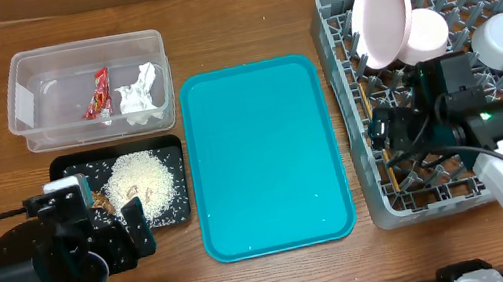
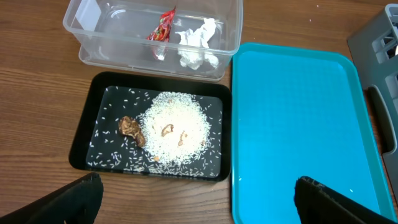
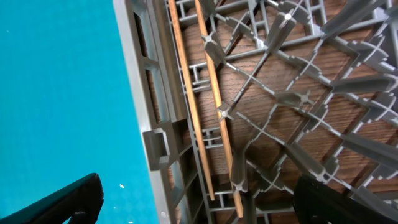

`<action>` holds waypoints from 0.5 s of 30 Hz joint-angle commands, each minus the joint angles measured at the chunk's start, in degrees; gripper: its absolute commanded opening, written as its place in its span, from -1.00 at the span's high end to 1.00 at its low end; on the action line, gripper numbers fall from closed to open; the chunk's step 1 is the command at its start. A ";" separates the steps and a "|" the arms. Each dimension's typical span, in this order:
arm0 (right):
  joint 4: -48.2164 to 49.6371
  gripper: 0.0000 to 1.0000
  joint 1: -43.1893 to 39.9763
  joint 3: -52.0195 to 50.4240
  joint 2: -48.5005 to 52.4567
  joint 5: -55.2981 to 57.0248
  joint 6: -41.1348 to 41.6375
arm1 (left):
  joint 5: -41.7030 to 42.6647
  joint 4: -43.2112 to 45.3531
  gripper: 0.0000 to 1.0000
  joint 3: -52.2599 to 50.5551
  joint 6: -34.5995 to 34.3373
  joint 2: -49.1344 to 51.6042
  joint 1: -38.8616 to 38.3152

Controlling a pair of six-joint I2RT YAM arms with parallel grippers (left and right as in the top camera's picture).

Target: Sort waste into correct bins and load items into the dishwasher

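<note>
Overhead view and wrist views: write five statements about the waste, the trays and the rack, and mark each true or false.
1. The red wrapper and white napkin lie in the clear tub. True.
2. The rice is piled on the teal tray. False: the rice lies in the black tray; the teal tray holds no pile.
3. The chopsticks lie in the grey rack. True.
4. The left hand grips the brown lump. False: the left hand is open; the brown lump lies in the black tray.
5. The large plate lies flat on the table. False: the large plate stands tilted in the rack.
</note>
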 commanded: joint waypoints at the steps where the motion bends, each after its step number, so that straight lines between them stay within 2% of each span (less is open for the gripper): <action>1: 0.37 -1.00 0.15 -0.35 -5.31 0.44 -0.07 | 0.61 0.11 -0.99 -0.44 0.79 -0.07 0.11; 9: 0.59 -1.00 0.15 -1.22 -18.91 1.99 -0.48 | 0.61 0.13 -1.00 -0.42 0.79 -0.07 0.11; 15: 7.17 -1.00 0.00 -8.61 -33.18 3.65 -0.50 | 0.61 0.13 -1.00 -0.44 0.79 -0.07 0.11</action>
